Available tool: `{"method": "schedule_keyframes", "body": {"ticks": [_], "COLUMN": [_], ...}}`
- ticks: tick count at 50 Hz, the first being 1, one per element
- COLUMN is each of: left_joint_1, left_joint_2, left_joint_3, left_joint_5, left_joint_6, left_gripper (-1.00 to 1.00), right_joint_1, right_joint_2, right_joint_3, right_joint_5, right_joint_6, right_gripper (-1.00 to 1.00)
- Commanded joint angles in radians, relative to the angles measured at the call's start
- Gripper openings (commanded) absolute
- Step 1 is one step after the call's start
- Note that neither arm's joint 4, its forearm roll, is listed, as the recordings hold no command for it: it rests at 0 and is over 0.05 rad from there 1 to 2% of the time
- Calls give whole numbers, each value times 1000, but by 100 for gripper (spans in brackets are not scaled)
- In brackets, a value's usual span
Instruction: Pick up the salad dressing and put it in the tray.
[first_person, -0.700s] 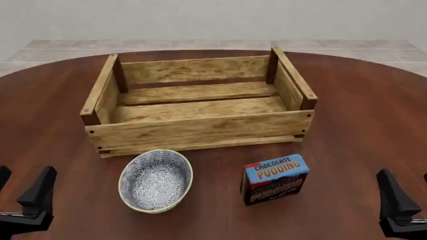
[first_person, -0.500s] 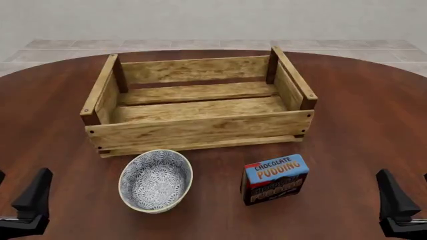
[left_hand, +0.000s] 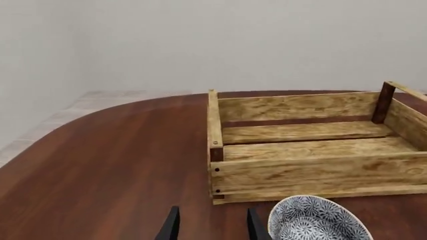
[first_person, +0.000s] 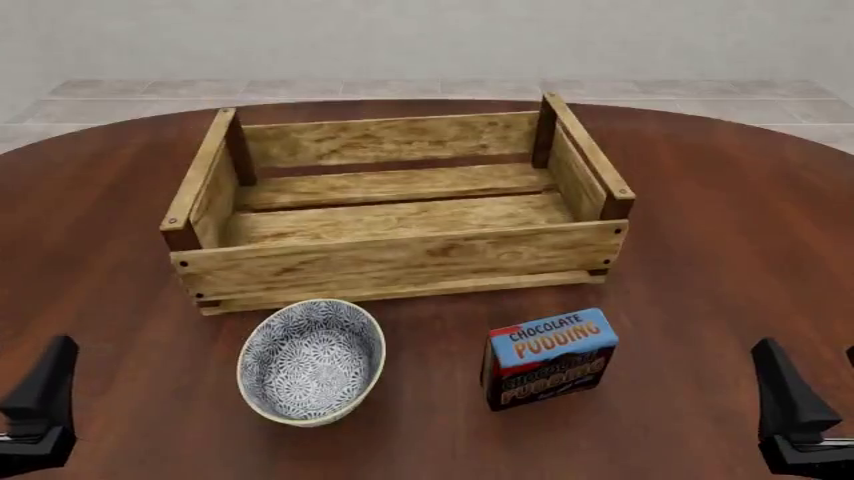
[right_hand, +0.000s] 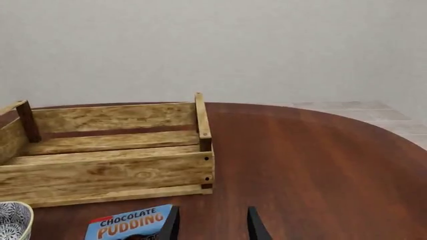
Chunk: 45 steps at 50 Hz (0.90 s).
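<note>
Dressing shows in no view. Round dark bench (first_person: 721, 230) has bare wood on both sides of the tray (first_person: 400, 262), which stands open-topped mid-bench. Bowl (first_person: 311, 360) and pudding box (first_person: 549, 358) sit just before it. Both grippers, left (left_hand: 211, 225) and right (right_hand: 211, 224), hover low with jaws apart.

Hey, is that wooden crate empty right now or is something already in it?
Empty. The front view shows only bare slats on the floor of the tray, and both wrist views show the same. No salad dressing bottle appears in any view.
</note>
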Motion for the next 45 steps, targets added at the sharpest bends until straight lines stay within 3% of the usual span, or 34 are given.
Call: {"method": "schedule_keyframes", "body": {"ticks": [1, 19, 37, 45], "left_joint_1": [59, 115, 229, 298], "left_joint_2": [3, -6, -6, -7], "left_joint_3": [-76, -253, -251, -245], "left_joint_5": [101, 281, 370, 393], "left_joint_6": [32, 26, 14, 42], "left_gripper": [100, 100, 100, 100], "right_joint_1": [2, 6, 13, 16], "right_joint_2": [3, 15, 22, 22], "right_joint_3": [1, 1, 1, 2], "right_joint_5": [-1, -7, -11, -12], "right_joint_6": [4, 1, -5, -4], "right_gripper": [100, 100, 100, 100]}}
